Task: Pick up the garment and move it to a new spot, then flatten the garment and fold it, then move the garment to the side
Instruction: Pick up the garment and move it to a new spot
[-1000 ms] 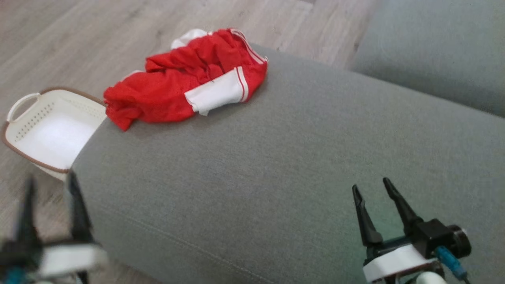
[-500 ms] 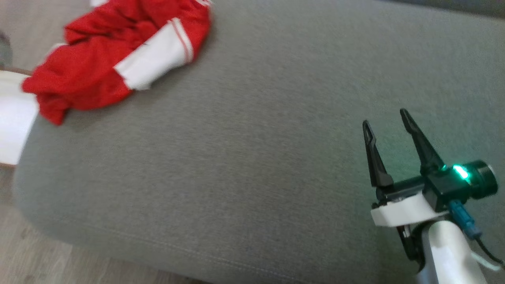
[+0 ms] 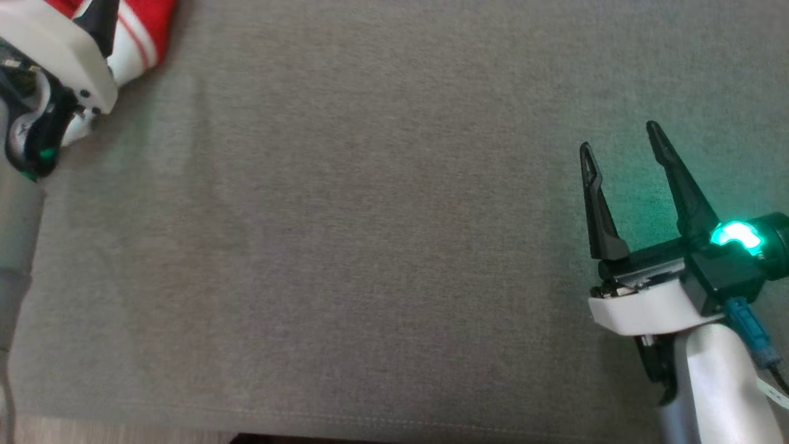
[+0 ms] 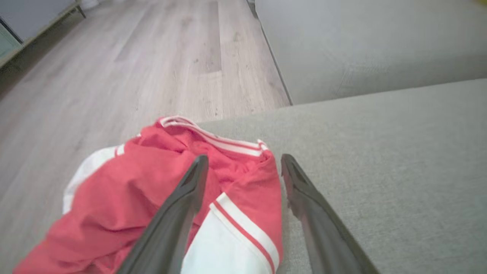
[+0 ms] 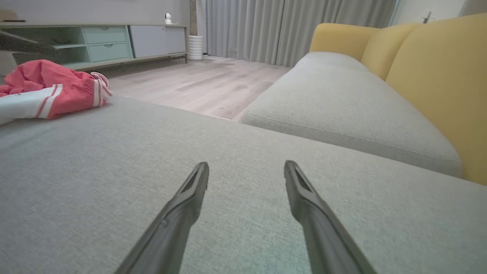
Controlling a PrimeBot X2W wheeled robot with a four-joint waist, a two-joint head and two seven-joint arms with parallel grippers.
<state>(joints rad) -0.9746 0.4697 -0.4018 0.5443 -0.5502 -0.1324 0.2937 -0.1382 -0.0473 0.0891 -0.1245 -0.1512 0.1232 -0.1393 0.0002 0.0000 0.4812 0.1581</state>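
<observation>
One crumpled red-and-white garment (image 4: 125, 198), heaped at the far left corner of a grey cushion (image 4: 399, 171). Lay directly beneath the left gripper (image 4: 244, 160), spread wide and empty, with one dark finger over the red folds and the other just past the white-striped hem, above bare fabric. Could not tell from the left wrist view whether either tip touched cloth. Sat well apart from the right gripper (image 3: 619, 137), likewise fully parted and holding nothing, poised over bare cushion at the right with a green light (image 3: 733, 234) glowing at its wrist.

Appeared in the head view as a sliver of garment (image 3: 145, 24) at the top left corner, partly behind the left arm's white wrist housing. Showed from the left wrist view the wood floor (image 4: 152, 68) just beyond the cushion's edge. Took in, low from the right wrist view, the garment (image 5: 49, 89) side-on at far left, a second grey cushion (image 5: 342, 99), yellow backrests (image 5: 430, 83), pale curtains (image 5: 274, 26) and a low cabinet (image 5: 114, 42).
</observation>
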